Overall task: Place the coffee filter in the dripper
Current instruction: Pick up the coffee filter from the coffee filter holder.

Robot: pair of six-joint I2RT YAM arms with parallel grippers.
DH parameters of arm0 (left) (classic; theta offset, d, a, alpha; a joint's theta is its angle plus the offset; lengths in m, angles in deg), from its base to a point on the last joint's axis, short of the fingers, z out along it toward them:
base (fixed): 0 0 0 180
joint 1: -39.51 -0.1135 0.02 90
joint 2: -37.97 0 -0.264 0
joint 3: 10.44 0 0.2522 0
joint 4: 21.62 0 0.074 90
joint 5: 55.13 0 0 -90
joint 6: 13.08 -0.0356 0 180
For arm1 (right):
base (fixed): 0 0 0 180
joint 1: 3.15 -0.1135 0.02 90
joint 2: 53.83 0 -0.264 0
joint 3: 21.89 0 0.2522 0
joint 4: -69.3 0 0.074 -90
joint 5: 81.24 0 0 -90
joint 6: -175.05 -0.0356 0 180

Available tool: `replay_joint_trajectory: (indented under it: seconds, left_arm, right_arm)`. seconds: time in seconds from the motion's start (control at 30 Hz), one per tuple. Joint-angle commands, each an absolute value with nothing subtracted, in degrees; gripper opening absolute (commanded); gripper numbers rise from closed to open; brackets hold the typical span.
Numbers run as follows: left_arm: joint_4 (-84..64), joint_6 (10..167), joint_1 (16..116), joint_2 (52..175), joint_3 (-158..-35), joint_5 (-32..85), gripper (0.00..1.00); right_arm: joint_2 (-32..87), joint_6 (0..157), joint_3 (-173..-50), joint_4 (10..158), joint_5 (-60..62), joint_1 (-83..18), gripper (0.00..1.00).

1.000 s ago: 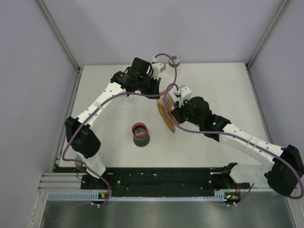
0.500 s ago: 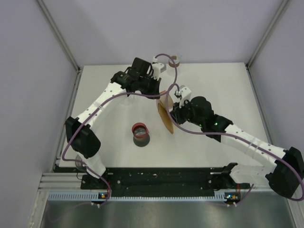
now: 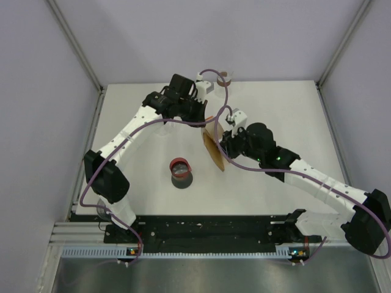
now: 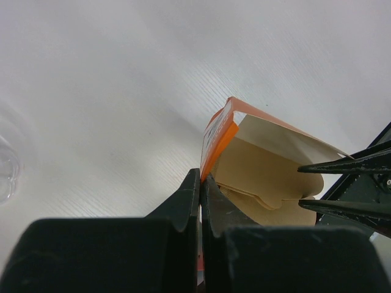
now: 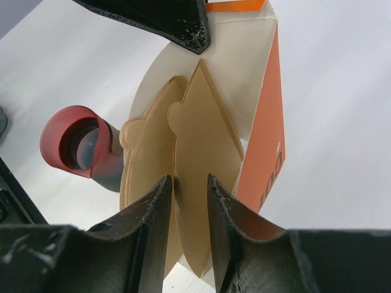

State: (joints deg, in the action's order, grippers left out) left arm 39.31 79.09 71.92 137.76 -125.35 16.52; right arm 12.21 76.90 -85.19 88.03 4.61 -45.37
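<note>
White table (image 3: pixel 287 110) | one dripper (image 3: pixel 180 166) | left jaws grip box (image 4: pixel 223 131) | right jaws pinch filter (image 5: pixel 204 177)

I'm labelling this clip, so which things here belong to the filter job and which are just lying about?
Job:
coffee filter, in right gripper
filter box, in left gripper
red dripper

Lying about:
clear glass item
small brown object at the far edge

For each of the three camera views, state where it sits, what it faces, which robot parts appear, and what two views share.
Top external: above and behind, facing down at the table; both arms show.
Left wrist: on the left arm; left gripper clamps the orange filter box.
Right wrist: on the right arm; right gripper straddles a coffee filter, red dripper beyond.
Both wrist views share box and filters.
</note>
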Motion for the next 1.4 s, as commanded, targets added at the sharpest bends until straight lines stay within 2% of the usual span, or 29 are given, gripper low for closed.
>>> replay_joint_trajectory:
  seconds: [0.0,0.37,0.73,1.1,1.17,1.37]
  left_arm:
    - [38.4,78.5,72.3,135.5,-127.7,16.1,0.00]
    - [38.4,78.4,72.4,135.3,-127.3,16.1,0.00]
    - [38.3,78.1,72.4,135.4,-127.3,16.3,0.00]
    - [38.3,78.2,72.5,135.4,-127.5,16.3,0.00]
    - [38.2,78.2,72.5,135.4,-127.4,16.2,0.00]
    - [38.3,78.2,72.4,135.4,-127.4,16.7,0.00]
  right_arm:
    - [11.1,76.2,-86.9,83.5,3.7,-45.2,0.30]
    - [14.5,75.6,-89.3,81.9,4.3,-45.1,0.20]
    - [11.6,76.0,-89.4,85.0,4.8,-45.1,0.26]
    - [11.1,75.9,-87.9,86.1,5.5,-45.0,0.13]
    - [11.0,76.0,-88.1,86.0,4.8,-45.0,0.14]
    - [9.8,78.5,-86.8,84.9,-1.2,-45.2,0.27]
